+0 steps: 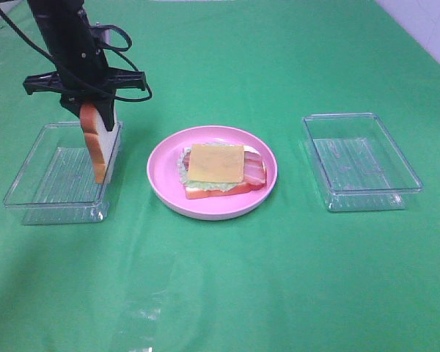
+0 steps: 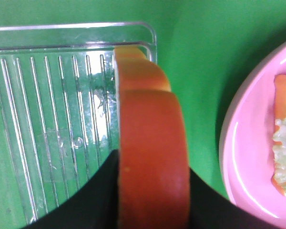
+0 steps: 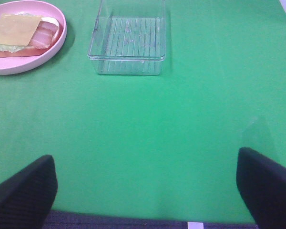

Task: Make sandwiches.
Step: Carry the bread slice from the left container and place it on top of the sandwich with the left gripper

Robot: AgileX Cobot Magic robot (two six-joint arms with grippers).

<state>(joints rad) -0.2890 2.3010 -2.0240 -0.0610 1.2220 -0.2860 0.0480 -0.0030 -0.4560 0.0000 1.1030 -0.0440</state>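
Note:
An open sandwich [image 1: 221,170] lies on the round pink plate [image 1: 161,176]: a bread slice, lettuce, bacon strips and a yellow cheese square [image 1: 216,161] on top. It also shows in the right wrist view [image 3: 24,36]. My left gripper [image 1: 97,114] is shut on a bread slice [image 1: 100,143], held on edge above the right rim of the left clear tray [image 1: 37,176]. In the left wrist view the slice's orange-brown crust [image 2: 150,152] fills the middle. My right gripper [image 3: 145,186] is open and empty, well above the green cloth, out of the exterior high view.
A second clear tray [image 1: 359,161] stands right of the plate and holds nothing; it also shows in the right wrist view [image 3: 128,38]. Green cloth covers the whole table.

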